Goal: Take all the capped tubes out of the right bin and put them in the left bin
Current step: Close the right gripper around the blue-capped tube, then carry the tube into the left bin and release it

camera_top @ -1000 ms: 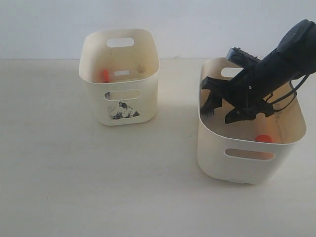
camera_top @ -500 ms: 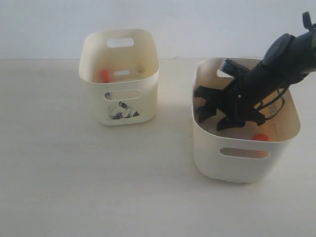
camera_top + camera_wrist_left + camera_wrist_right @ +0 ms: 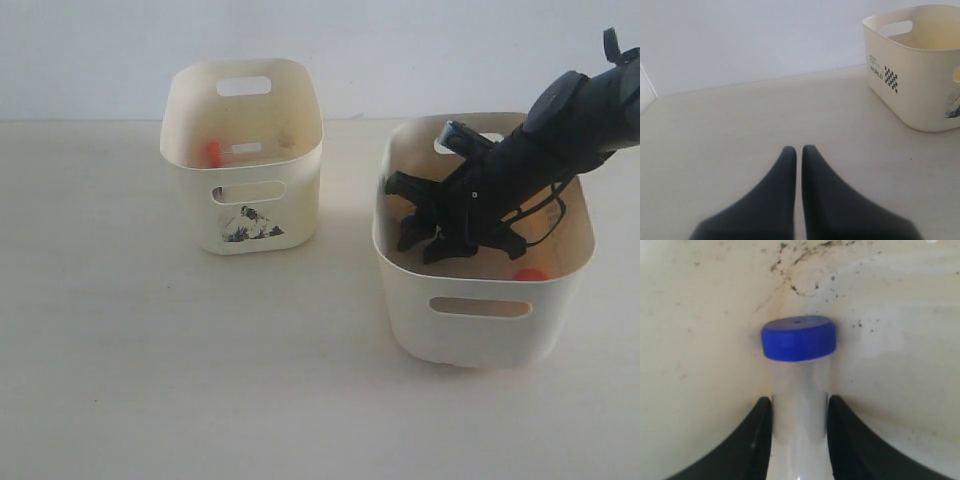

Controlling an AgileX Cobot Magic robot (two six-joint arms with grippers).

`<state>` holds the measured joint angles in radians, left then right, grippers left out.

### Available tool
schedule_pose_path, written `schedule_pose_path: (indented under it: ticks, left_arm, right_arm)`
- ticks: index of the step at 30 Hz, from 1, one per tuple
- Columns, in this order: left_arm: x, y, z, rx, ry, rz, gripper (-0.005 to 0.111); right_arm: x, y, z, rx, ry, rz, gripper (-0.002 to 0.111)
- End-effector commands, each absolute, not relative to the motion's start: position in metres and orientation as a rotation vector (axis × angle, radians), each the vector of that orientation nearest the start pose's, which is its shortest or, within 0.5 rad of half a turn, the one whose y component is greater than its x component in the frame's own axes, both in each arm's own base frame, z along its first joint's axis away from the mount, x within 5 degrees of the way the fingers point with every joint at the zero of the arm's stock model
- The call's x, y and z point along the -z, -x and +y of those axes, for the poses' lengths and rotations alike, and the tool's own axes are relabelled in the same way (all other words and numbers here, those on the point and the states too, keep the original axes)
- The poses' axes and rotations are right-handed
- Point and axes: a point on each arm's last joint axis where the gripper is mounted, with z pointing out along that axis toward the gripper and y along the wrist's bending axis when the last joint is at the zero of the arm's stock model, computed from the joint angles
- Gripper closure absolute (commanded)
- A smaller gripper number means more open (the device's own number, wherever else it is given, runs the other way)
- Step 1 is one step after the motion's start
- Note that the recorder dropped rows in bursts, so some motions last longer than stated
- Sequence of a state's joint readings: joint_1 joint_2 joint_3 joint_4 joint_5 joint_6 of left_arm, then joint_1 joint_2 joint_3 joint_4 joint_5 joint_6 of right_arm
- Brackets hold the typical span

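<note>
In the exterior view my right gripper (image 3: 422, 248) reaches down inside the right bin (image 3: 480, 292), the wide plain cream one. The right wrist view shows its jaws (image 3: 800, 402) pressed against both sides of a clear capped tube with a blue cap (image 3: 799, 340), which points at the bin's speckled inner wall. An orange-red cap (image 3: 531, 274) peeks over the same bin's front rim. The left bin (image 3: 250, 215), narrower and with a dark picture, holds a tube with an orange-red cap (image 3: 212, 152). My left gripper (image 3: 798, 149) is shut on nothing above bare table, with the left bin (image 3: 920, 85) ahead and to one side.
Both bins stand on a pale tabletop (image 3: 200, 380) against a white wall. The right arm's dark body (image 3: 570, 125) leans over the right bin's back rim from the right. A strip of open table separates the two bins.
My right gripper has sunk deeper into the right bin and its jaws have closed in onto the blue-capped tube. The right bin has slid a little leftward.
</note>
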<state>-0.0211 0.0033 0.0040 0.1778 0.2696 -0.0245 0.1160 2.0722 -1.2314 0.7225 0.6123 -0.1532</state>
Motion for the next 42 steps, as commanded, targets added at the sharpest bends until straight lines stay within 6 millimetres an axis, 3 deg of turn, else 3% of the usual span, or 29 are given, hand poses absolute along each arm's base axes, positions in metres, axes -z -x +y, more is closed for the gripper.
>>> schedule_pose_path:
  ticks: [1, 8, 17, 24, 28, 33, 37, 42]
  left_arm:
    - [-0.19, -0.055, 0.003, -0.124, -0.101, 1.74, 0.102]
    - [-0.19, -0.055, 0.003, -0.124, -0.101, 1.74, 0.102]
    - [-0.19, -0.055, 0.003, -0.124, -0.101, 1.74, 0.102]
    - [-0.19, -0.055, 0.003, -0.124, -0.101, 1.74, 0.102]
    - [-0.19, -0.055, 0.003, -0.124, -0.101, 1.74, 0.102]
    - [-0.19, -0.055, 0.003, -0.124, -0.101, 1.74, 0.102]
    - [-0.19, -0.055, 0.003, -0.124, -0.101, 1.74, 0.102]
    - [-0.19, -0.055, 0.003, -0.124, -0.101, 1.74, 0.102]
  right_arm:
    - [-0.122, -0.378, 0.078, -0.653, -0.319, 2.893, 0.108]
    - [-0.184, -0.373, 0.077, -0.666, -0.228, 2.734, 0.108]
    - [-0.244, -0.373, 0.082, -0.733, -0.107, 2.645, 0.108]
    - [-0.291, -0.379, 0.089, -0.844, -0.038, 2.474, 0.108]
    - [-0.305, -0.384, 0.108, -0.977, 0.014, 2.311, 0.108]
    - [-0.316, -0.386, 0.143, -0.943, 0.098, 2.114, 0.108]
    - [-0.319, -0.387, 0.165, -0.862, 0.13, 2.038, 0.108]
    - [-0.315, -0.398, 0.192, -0.885, 0.218, 2.026, 0.108]
